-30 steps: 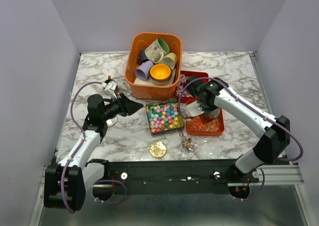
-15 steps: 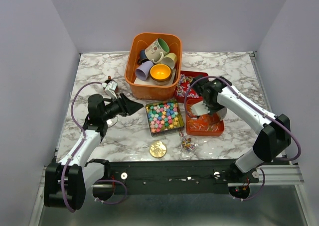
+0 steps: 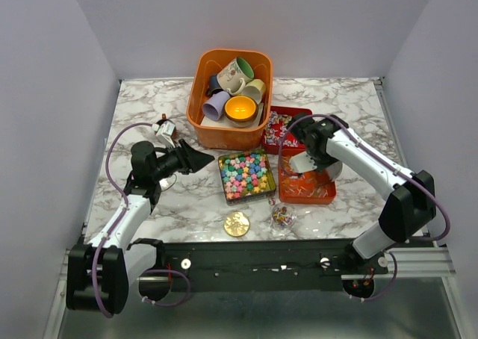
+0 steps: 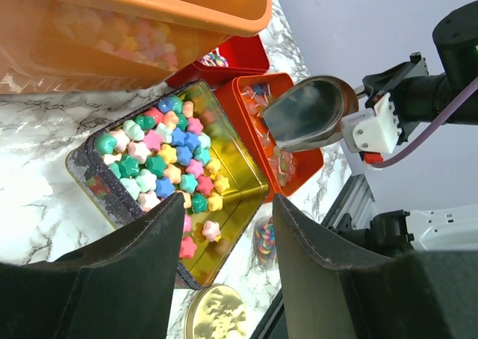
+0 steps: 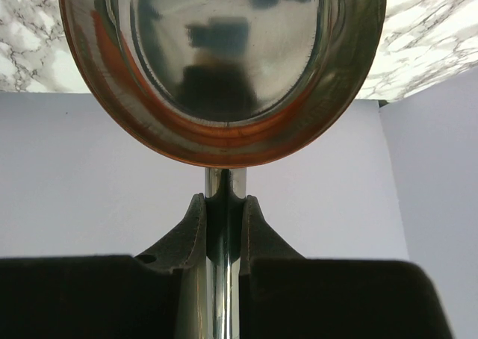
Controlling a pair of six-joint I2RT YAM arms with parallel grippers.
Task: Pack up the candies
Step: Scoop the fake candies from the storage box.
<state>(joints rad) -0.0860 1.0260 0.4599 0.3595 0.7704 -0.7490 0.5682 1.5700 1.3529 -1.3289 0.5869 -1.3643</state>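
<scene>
We see the right gripper [image 5: 224, 213] pinching the scoop [image 4: 310, 113] by its handle, bowl over the orange tray [image 3: 306, 201] of orange-red candies [image 3: 299, 188]. Left gripper [image 3: 196, 160] is spread, holding nothing, just left of the tin [image 3: 222, 178] of star candies [image 3: 246, 173]. Speckled candies [image 3: 278, 122] sit in the red tray [image 3: 299, 112] behind.

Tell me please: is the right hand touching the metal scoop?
Touching. The right wrist view shows the right hand closed on the thin handle of the metal scoop, one finger pressing each side.
</scene>
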